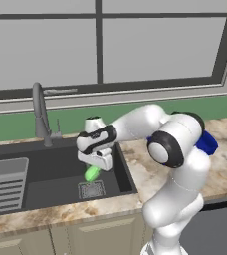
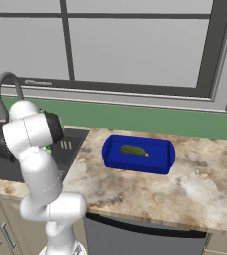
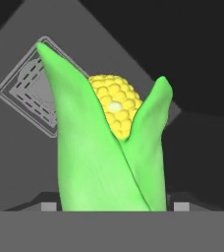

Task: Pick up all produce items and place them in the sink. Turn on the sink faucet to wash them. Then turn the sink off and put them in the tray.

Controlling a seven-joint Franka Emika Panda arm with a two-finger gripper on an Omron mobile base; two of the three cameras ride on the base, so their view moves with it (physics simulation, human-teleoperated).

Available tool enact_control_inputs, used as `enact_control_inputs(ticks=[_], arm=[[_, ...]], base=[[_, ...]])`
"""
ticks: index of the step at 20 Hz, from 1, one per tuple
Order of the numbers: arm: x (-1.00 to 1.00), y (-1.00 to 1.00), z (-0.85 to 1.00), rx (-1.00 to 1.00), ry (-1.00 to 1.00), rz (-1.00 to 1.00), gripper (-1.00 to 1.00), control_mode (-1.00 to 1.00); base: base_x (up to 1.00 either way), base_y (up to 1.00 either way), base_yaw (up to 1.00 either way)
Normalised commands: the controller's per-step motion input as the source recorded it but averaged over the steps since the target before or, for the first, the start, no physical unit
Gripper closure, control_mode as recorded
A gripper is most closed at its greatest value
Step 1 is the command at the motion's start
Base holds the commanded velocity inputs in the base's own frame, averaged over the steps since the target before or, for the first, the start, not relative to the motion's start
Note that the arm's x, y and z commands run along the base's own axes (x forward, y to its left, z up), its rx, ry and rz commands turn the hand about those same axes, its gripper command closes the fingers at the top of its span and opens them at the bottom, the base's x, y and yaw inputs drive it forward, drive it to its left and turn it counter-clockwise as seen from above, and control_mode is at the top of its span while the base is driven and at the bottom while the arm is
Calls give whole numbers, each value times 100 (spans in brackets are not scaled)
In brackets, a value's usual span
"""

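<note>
The sink [image 1: 56, 169] sat dark in the marbled desk [image 1: 155, 174], the faucet [image 1: 40, 112] at its back rim. The blue tray [image 2: 138, 154] lay on the desk right of the sink, an olive vegetable [image 2: 134, 151] inside. Over the basin near the drain [image 1: 91, 190], the pincer [image 1: 93, 168] was clamped on a green-husked corn cob [image 3: 109, 152].
</note>
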Motion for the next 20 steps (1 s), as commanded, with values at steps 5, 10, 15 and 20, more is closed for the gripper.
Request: enact_control_inputs(ticks=[5, 10, 15, 20], arm=[[-15, -29, 53, -3, -4, -8, 100, -100], [-14, -29, 49, -3, -3, -8, 100, -100], [-22, -30, 37, -6, -8, -9, 100, -100], [-16, -39, 38, -2, -4, -10, 100, -100]], base=[[0, 0, 0], [0, 0, 0], [0, 0, 0], [0, 0, 0]])
